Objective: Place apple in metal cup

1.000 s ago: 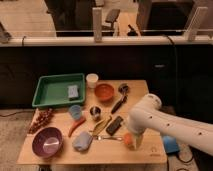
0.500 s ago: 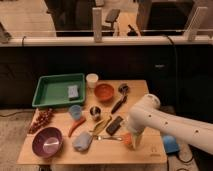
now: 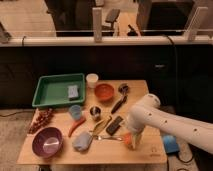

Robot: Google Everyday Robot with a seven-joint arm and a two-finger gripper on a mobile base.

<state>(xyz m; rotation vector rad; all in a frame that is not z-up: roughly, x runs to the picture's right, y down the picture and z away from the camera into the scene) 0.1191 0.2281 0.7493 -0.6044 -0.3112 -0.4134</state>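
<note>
The apple [image 3: 127, 138] is a small orange patch at the near right of the wooden table [image 3: 150, 150], mostly covered by the end of my white arm. My gripper [image 3: 131, 143] is right at the apple, low over the table. The metal cup [image 3: 95, 111] stands upright in the middle of the table, well to the left of and behind the gripper, next to the pale blue cup [image 3: 75, 111].
A green tray [image 3: 50, 92] holding a sponge sits back left. A white cup [image 3: 92, 80], red-orange bowl [image 3: 104, 92] and black ladle [image 3: 121, 98] stand behind. A purple bowl [image 3: 48, 142], grey cloth [image 3: 82, 142], black block [image 3: 114, 125] and cutlery lie near the front.
</note>
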